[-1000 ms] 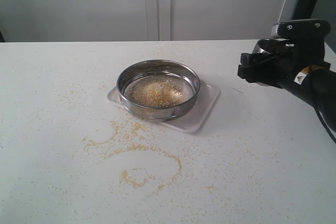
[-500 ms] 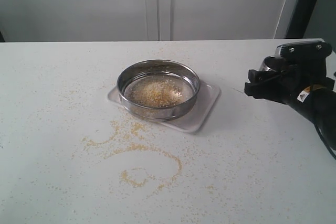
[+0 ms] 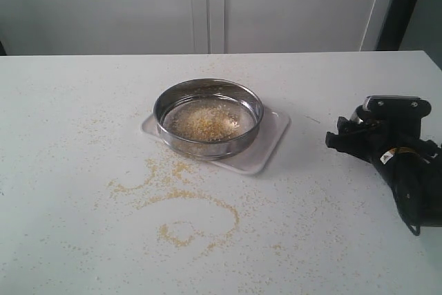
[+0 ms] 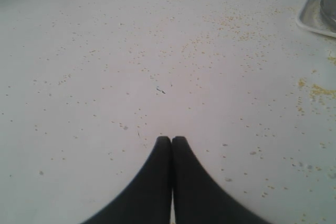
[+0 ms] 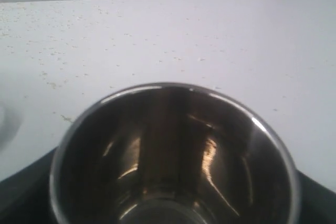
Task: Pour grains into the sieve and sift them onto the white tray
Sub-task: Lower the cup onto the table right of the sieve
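The sieve (image 3: pixel 208 117) sits on the white tray (image 3: pixel 268 148) at the middle of the tabletop (image 3: pixel 62 88), so whatever drops through the mesh lands on the tray. A heap of grains (image 3: pixel 205 121) lies inside the sieve, and sifting looks not yet done. Spilled grains (image 3: pixel 193 205) trail in loops on the near side. Well to the right, the right end effector (image 3: pixel 343 140) clasps the small steel cup (image 5: pixel 173 156) with its fingers set wide around it. The cup is mouth up, empty and low by the tabletop, probably to be parked. The left end effector (image 4: pixel 171 148), its fingers pressed together, holds nothing. It hangs over speckled tabletop left of the tray.
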`<control>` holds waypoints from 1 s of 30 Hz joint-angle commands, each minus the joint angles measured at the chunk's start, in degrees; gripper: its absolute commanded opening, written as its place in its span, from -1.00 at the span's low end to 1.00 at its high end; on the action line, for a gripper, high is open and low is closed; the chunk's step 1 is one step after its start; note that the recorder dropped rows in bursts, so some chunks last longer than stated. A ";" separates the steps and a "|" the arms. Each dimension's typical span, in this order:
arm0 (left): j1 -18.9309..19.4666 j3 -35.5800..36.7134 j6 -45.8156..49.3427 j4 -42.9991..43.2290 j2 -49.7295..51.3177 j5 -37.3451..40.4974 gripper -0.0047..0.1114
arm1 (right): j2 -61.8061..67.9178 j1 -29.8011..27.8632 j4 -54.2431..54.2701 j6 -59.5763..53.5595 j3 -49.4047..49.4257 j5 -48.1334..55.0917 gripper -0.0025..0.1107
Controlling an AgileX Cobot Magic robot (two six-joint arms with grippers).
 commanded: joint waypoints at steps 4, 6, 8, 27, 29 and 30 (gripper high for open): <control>0.15 0.16 -0.15 -0.44 -0.30 -0.13 -0.92 | 4.07 -0.39 -0.76 -0.71 -4.95 -0.34 -0.96; 0.15 0.16 -0.15 -0.44 -0.30 -0.13 -0.92 | 5.07 -0.39 -1.03 -0.40 -5.47 -0.23 -0.96; 0.15 0.16 -0.15 -0.44 -0.30 -0.13 -0.92 | 6.06 -0.39 -1.03 -0.40 -6.08 -0.12 -0.96; 0.15 0.16 -0.15 -0.44 -0.30 -0.13 -0.92 | 7.07 -0.39 -2.17 -0.40 -7.07 1.07 0.14; 0.15 0.16 -0.15 -0.44 -0.30 -0.13 -0.92 | 7.07 -0.39 -2.32 -0.40 -7.07 1.07 0.35; 0.15 0.16 -0.15 -0.44 -0.30 -0.13 -0.92 | 7.07 -0.39 -2.32 -0.63 -7.07 1.07 0.41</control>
